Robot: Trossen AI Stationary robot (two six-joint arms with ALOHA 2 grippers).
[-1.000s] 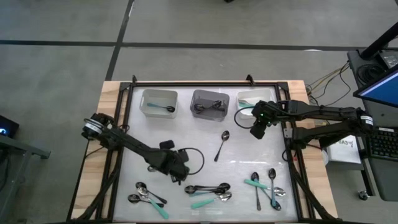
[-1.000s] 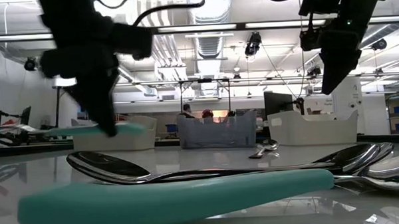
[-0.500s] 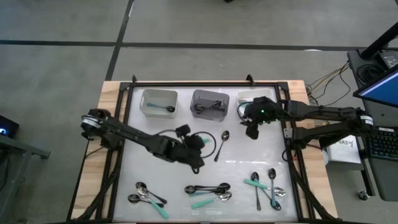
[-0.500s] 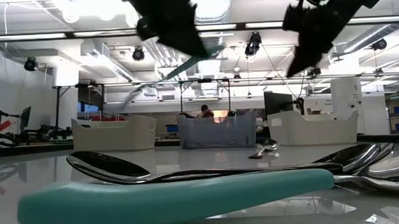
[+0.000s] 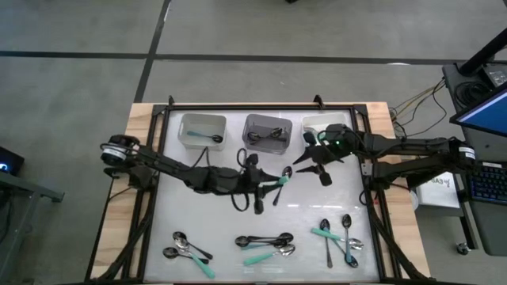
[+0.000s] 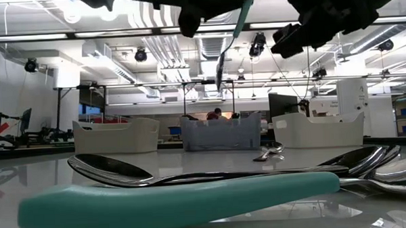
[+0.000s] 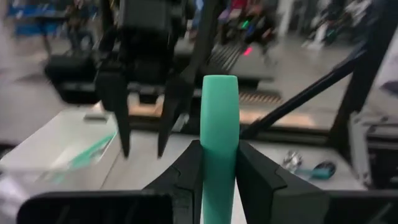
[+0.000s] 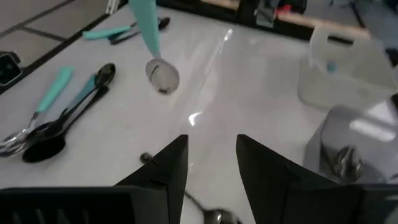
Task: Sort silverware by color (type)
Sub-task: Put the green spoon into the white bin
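Left gripper (image 7: 219,163) pinched shut on a teal-handled spoon (image 5: 279,181), held in the air over the middle of the table, handle (image 7: 220,124) sticking out past the fingers (image 7: 189,168). Right gripper (image 8: 211,155) faces it from just beside, jaws apart, nothing between them; it hangs above the table in front of the right bin (image 5: 322,126).

Table (image 5: 317,198) is a glossy white sheet in a dark frame on a wood base.

- One black spoon (image 5: 283,184) lies alone mid-table, right under the held spoon.
- Three bins along the far edge: left bin (image 5: 201,131) has one teal-handled spoon in it, grey middle bin (image 5: 266,131) holds dark spoons.
- Near edge: three loose clusters of silverware, left cluster (image 5: 187,250), centre cluster (image 5: 265,245), right cluster (image 5: 337,236), black and teal-handled mixed.

Low view: a teal handle (image 6: 172,200) and dark spoon bowls lie close to the lens.

Room behind: open lab hall with ceiling light strips (image 6: 207,28), exposed ducts, and a person (image 6: 215,114) far back behind the middle bin. Grey floor around the table, a desk with a keyboard (image 5: 485,186) off the right side.
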